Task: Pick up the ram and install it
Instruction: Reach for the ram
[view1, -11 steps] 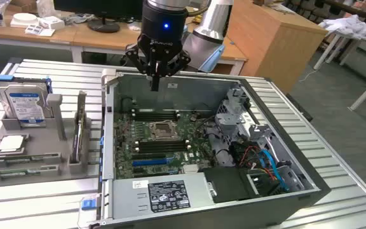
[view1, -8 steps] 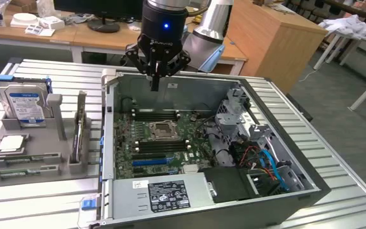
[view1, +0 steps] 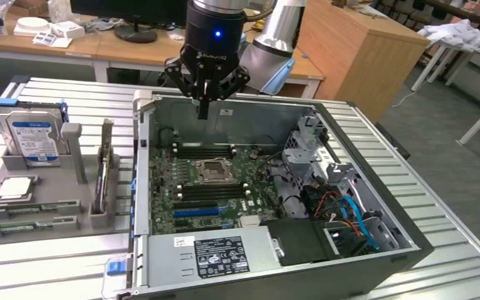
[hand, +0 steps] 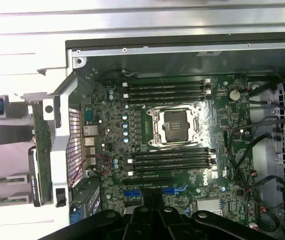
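Ribbed metal table [view1: 65,94]; matt grey plastic rack [view1: 48,187].

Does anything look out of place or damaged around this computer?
Nothing looks damaged or askew. The ram stands on edge in the grey rack, and the shut gripper hangs empty over the open case.

The ram [view1: 105,164], a long, thin, narrow green stick, stands on its long edge in a slot of the grey holder [view1: 23,190] at the exterior view's left, in front of the upright hard drive [view1: 32,134], with nothing gripping it.
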Robot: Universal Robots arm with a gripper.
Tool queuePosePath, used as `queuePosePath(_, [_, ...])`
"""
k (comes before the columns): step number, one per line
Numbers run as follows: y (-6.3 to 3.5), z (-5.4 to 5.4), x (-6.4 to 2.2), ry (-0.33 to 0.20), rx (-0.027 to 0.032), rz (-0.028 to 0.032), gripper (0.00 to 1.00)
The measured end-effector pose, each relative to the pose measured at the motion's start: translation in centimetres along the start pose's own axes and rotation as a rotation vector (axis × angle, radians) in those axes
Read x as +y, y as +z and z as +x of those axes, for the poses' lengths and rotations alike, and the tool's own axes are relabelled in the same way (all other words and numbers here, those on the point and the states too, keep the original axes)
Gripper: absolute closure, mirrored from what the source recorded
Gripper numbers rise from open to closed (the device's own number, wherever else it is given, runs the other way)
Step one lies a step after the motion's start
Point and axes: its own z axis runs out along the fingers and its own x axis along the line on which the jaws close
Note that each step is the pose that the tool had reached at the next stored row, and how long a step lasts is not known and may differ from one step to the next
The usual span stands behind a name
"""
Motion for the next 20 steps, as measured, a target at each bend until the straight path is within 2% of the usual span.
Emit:
queuePosePath(5, [-0.01, 0.5, -0.04, 0.000, 0.0000, 0.0000, 0.89])
queuePosePath(20, [-0.03, 4.5, -0.34, 0.000, 0.0006, 0.0001, 0.89])
